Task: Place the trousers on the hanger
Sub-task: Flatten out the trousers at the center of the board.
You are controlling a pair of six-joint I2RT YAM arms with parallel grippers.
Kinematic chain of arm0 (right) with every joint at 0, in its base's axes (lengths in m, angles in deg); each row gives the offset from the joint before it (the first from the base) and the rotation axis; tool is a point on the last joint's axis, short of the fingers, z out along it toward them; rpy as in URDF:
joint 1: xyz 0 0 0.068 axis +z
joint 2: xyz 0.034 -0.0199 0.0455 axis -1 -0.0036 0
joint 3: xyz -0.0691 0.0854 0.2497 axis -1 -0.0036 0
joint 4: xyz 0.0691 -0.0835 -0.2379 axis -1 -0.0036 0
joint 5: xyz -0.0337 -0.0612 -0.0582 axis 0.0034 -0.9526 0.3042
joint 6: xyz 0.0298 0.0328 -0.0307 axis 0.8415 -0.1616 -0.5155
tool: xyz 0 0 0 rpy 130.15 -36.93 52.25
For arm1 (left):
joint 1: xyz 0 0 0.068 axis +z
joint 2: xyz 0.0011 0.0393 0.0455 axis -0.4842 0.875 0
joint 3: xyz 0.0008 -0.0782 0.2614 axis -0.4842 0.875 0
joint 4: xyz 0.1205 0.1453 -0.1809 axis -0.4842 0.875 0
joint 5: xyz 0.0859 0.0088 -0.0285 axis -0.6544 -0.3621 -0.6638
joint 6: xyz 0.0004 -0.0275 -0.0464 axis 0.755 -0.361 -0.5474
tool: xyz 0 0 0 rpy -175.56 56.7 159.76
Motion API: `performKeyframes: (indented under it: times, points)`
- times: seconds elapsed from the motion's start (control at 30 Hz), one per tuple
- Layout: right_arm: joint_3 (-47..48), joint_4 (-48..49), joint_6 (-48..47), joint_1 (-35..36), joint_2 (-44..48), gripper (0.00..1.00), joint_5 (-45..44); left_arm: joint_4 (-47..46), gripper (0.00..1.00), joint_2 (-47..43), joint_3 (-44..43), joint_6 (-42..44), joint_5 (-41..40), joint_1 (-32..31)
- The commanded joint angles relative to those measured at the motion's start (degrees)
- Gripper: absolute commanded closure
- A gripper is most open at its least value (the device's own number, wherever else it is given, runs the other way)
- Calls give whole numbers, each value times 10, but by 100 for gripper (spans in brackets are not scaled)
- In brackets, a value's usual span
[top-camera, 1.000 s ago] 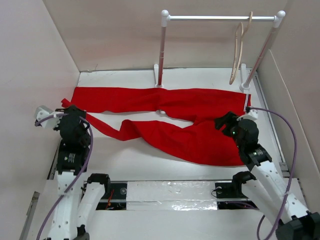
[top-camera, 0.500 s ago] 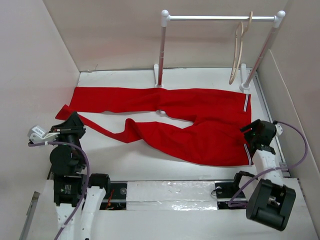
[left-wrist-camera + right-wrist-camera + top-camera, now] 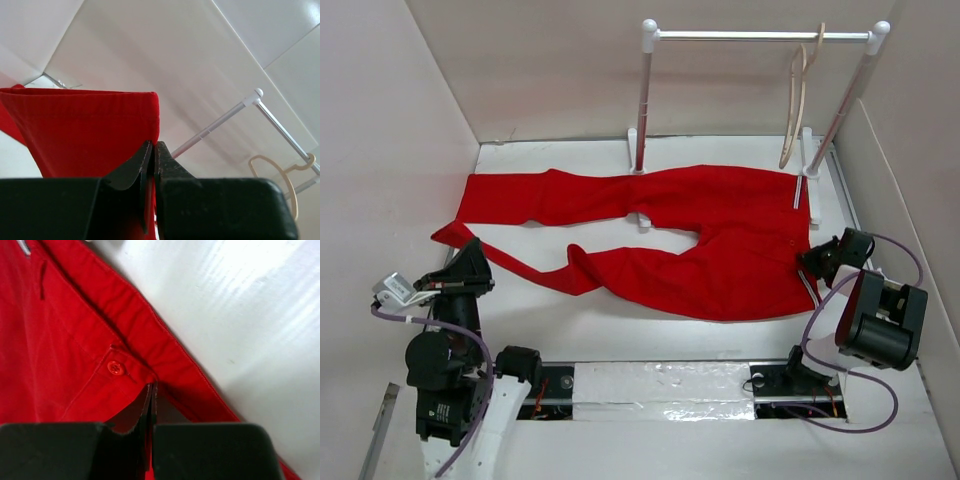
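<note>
Trousers (image 3: 720,235) stretch left to right, left tool (image 3: 472,258) clamped on a leg end, right tool (image 3: 817,262) on the waistband; hanger (image 3: 796,110) hangs far right.

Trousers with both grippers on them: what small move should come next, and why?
Probably open the right gripper and close it again at the waistband's near corner. The left gripper is shut on a leg hem and the right gripper on the waistband by the button, yet the trousers lie spread on the table, below the hanger on the rail.
</note>
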Motion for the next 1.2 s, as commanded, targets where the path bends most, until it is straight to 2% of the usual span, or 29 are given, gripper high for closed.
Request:
performKeyframes:
  times: [0.0, 0.2, 0.33, 0.5, 0.57, 0.6, 0.63, 0.67, 0.7, 0.73, 0.83, 0.87, 0.97, 1.07, 1.17]
  points:
    - [12, 69, 28, 2, -18, 100, 57, -11, 100, -20, -11, 37, -27, -23]
    - [70, 77, 18, 2, -25, 100, 9, -6, 100, -37, 10, 48, -37, -46]
    - [130, 46, -15, 2, -42, 100, -30, 0, 100, -46, 25, 50, -42, -56]
    - [126, 61, -26, 12, -27, 100, -31, 0, 100, -57, 42, 48, -30, -56]
    - [138, 45, -41, 17, -37, 91, -44, -3, 100, -60, 45, 46, -23, -56]
    - [152, 15, -45, 24, -42, 76, -56, -7, 100, -60, 47, 48, -22, -56]
    - [176, -39, -42, 24, -45, 65, -83, -6, 100, -59, 45, 48, -23, -63]
    - [178, -51, -41, 24, -44, 53, -89, -4, 100, -59, 45, 48, -25, -63]
    - [167, -57, -41, 24, -29, 32, -95, -4, 100, -60, 47, 47, -23, -63]
    - [159, -75, -40, 18, -17, 26, -99, -5, 100, -62, 48, 48, -20, -63]
    - [121, -112, -34, 1, 64, 24, -137, -7, 100, -67, 48, 48, -15, -68]
    - [90, -136, -26, 1, 90, 24, -180, -7, 100, -68, 48, 48, -15, -68]
    - [30, -186, -5, -5, 186, 30, -231, -12, 100, -87, 49, 48, -20, -68]
    - [-6, -213, 11, -15, 240, 35, -247, -12, 100, -95, 49, 48, -29, -68]
    - [-16, -259, 23, -34, 243, 39, -256, -12, 100, -105, 49, 46, -39, -74]
